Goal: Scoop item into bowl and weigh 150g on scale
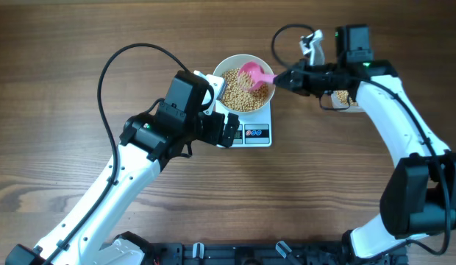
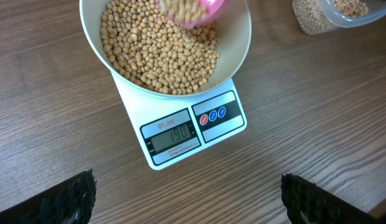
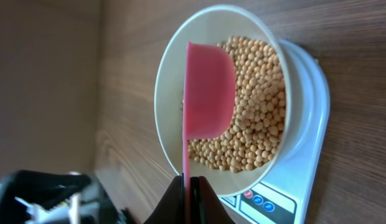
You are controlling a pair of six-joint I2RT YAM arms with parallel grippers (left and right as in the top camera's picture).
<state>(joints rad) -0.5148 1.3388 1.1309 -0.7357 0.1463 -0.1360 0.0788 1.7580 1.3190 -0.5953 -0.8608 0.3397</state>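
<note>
Overhead: beans [image 1: 239, 97] are heaped in bowl [image 1: 235, 59]; bowl is seated on scale [image 1: 256, 134], just beside the tip of right gripper [image 1: 281, 79]; left gripper [image 2: 193, 199] is held short of the scale's display edge, fingers spread wide, nothing between them; right gripper is clamped tight on the handle of pink scoop [image 1: 254, 73]; scoop cup is held over the bowl, above the beans; blurred beans are seen at its mouth in left wrist view; more beans are held in clear tub [image 2: 342, 12] beyond the scale; display [image 2: 174, 134] is read as 190; scoop long axis is run from right gripper across the rim toward bowl centre; display edge is pointed at left gripper.
</note>
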